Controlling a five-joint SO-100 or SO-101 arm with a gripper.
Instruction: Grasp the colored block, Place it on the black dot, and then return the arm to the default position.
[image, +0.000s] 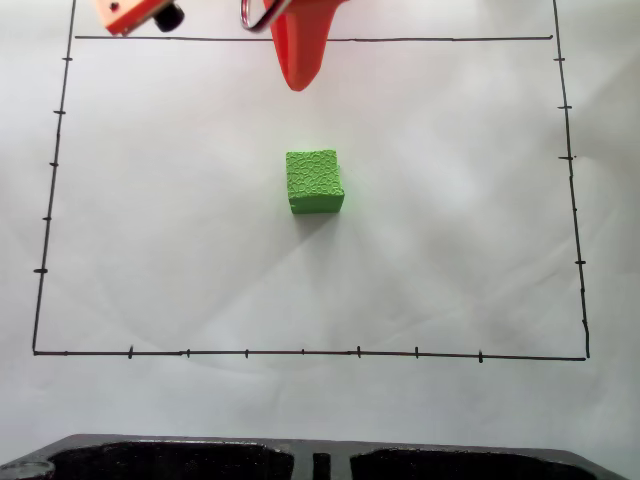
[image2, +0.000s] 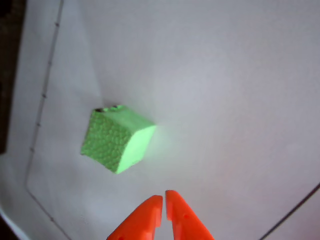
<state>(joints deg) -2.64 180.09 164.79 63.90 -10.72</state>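
Observation:
The colored block, a bright green cube with a crackled top, rests on white paper near the middle of the drawn rectangle. In the wrist view the colored block sits left of centre. No part of the black dot shows; the dark marks are on the block's own edge. The orange arm's gripper hangs at the top of the fixed view, well back from the block and touching nothing. Its two pointed fingers meet in the wrist view, so the gripper is shut and empty.
Thin black border lines with tick marks frame the paper. A dark moulded object lies along the bottom edge of the fixed view. An orange arm part with a black knob sits at the top left.

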